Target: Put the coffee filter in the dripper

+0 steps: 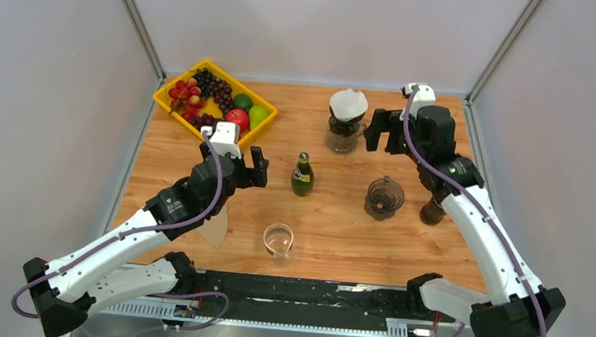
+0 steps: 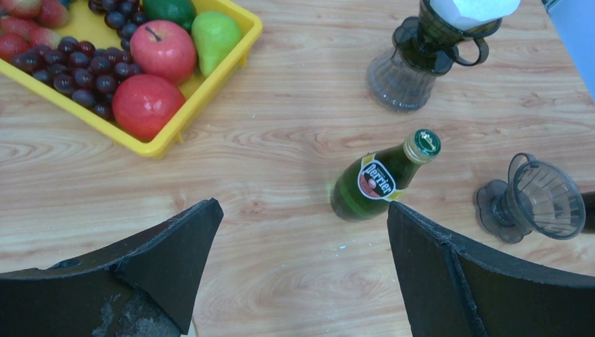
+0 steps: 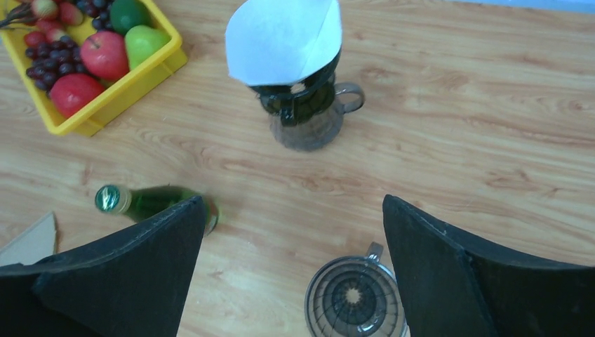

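A white coffee filter (image 1: 348, 103) (image 3: 284, 38) stands cone-up in the dark dripper (image 1: 344, 126) (image 3: 302, 98) on a glass server at the back of the table. A second, empty dripper (image 1: 384, 197) (image 3: 354, 298) stands nearer the front. My right gripper (image 1: 384, 132) (image 3: 291, 200) hovers just right of the filter, open, with nothing between its fingers. My left gripper (image 1: 254, 168) (image 2: 303, 207) is open too, left of the green bottle (image 1: 302, 175) (image 2: 382, 179), holding nothing.
A yellow tray (image 1: 178, 75) of fruit sits at the back left. A clear glass (image 1: 278, 241) stands near the front edge. A brown paper filter (image 1: 215, 228) lies flat beside the left arm. A dark object (image 1: 433, 212) shows behind the right arm.
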